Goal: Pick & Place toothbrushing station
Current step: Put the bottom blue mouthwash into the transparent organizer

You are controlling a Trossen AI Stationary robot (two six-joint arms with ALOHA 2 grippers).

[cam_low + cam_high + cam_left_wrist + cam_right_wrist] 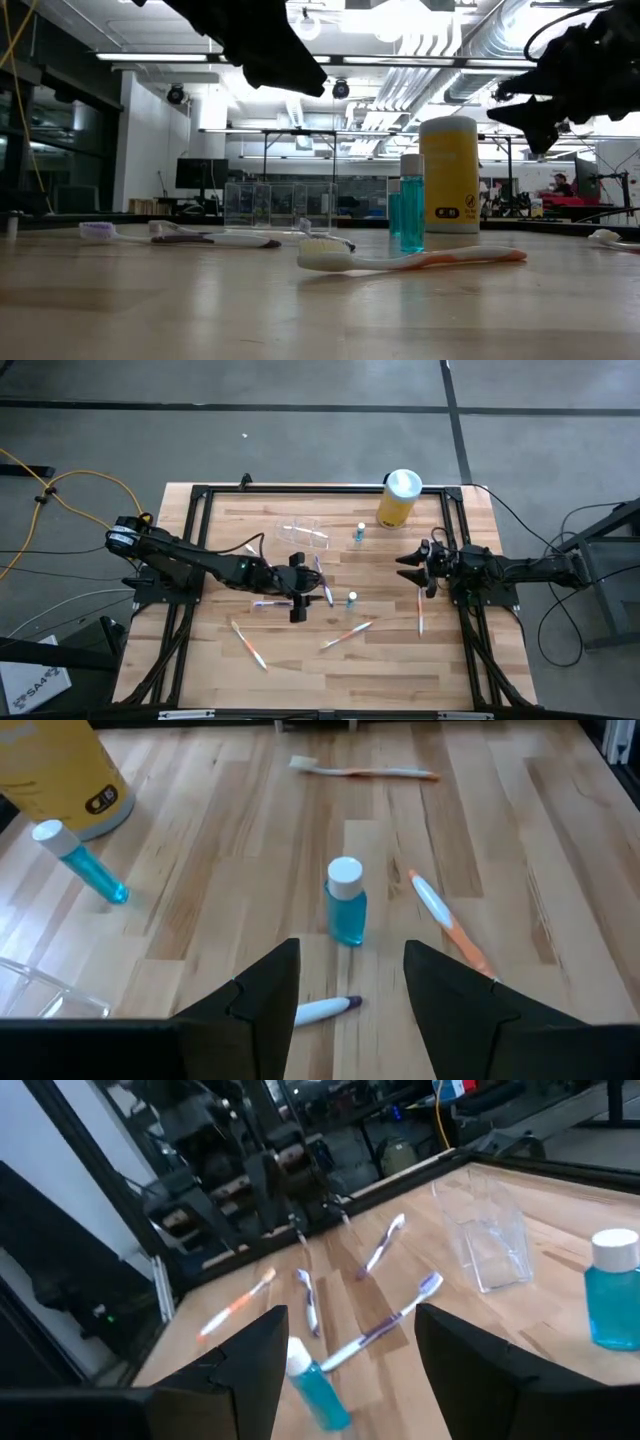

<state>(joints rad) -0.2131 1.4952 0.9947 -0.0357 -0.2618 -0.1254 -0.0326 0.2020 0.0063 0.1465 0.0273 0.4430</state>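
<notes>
The toothbrushing station, a small clear plastic holder [303, 532] [280, 205] [485, 1240], stands on its base on the wooden table toward the far side, left of the yellow canister. My left gripper [305, 588] [350, 985] hovers open above the table's middle, nearer than the holder, touching nothing. Past its fingers stands a small blue bottle [345, 902], and a purple-tipped toothbrush [325, 1010] lies on the table below them. At the table's right side my right gripper [408, 568] [345, 1350] stays raised, open and empty.
A yellow canister with a white lid [400, 498] stands at the far right, with a second blue bottle [360, 532] beside it. Several toothbrushes lie scattered, among them an orange one [347, 635] and a white one [248, 645]. A black frame [200, 492] borders the table.
</notes>
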